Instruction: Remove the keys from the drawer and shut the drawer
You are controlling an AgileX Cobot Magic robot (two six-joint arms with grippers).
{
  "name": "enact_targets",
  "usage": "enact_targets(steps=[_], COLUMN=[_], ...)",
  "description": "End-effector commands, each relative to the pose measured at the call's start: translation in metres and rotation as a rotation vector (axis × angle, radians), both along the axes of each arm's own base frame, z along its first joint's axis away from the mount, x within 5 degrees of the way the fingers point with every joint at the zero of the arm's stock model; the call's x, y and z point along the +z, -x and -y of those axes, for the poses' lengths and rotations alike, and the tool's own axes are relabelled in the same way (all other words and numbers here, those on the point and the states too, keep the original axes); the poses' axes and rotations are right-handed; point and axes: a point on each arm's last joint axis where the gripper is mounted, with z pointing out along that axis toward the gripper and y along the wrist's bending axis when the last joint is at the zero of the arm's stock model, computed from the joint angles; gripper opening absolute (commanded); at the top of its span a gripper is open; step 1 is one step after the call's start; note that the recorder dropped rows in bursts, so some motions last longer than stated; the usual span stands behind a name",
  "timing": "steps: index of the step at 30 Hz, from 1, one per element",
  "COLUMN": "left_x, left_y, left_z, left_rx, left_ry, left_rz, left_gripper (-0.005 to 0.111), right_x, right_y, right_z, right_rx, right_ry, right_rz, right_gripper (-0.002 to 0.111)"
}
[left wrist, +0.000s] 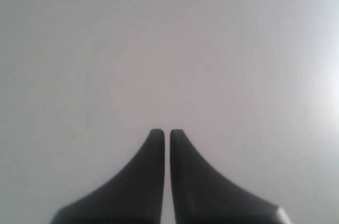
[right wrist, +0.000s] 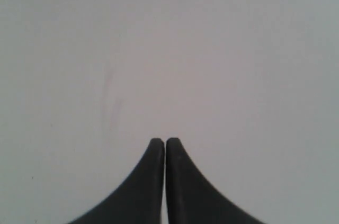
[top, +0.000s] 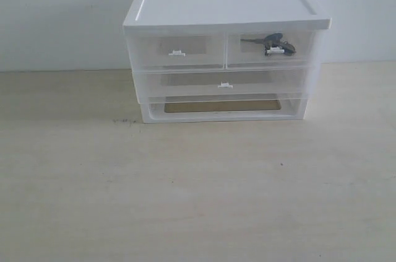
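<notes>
In the exterior view a white-topped cabinet [top: 226,3] stands at the back of the table. Its upper right small translucent drawer [top: 303,56] is pushed in, and the keys [top: 275,43] show through its front as a dark bunch just above the tiny white tab handle [top: 273,53]. Neither arm appears in the exterior view. My left gripper [left wrist: 167,133] is shut, its dark fingertips almost touching over a blank pale surface. Likewise shut with nothing between its fingers, my right gripper [right wrist: 165,141] faces the same kind of blank surface.
The cabinet's upper left small drawer [top: 177,51] and the full-width drawer [top: 224,82] beneath are both pushed in. An empty open slot [top: 221,106] sits at the cabinet's base. Pale wooden table [top: 185,194] stretches in front; a white wall stands behind.
</notes>
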Motion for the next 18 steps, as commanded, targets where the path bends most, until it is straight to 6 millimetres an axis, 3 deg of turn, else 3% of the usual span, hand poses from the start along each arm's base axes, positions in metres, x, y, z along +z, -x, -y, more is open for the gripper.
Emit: enact_targets(steps=[1,8,9,18], left_x=[-0.010,-0.057,-0.072,-0.130], left_y=[-0.039,-0.107,-0.122,-0.181], left_z=[0.017,0.024,0.026,0.030], left_rx=[-0.116,-0.158,-0.165,-0.174], left_ry=[-0.165,-0.238,-0.262,-0.336], left_rz=[-0.093,-0.325,-0.354,-0.446], left_gripper=[0.004,0.004,0.004,0.004], right_x=[0.006,-0.020,-0.030,-0.073], right_y=[-0.036,-0.094,-0.111,-0.188], right_z=[-0.004,-0.014,-0.015,-0.026], right_rx=[0.040,0.119,0.136,0.239], right_ry=[0.018,0.100,0.102,0.217], right_rz=[-0.185,-0.416,-0.472,-0.743], right_gripper=[0.000,0.000,0.000,0.000])
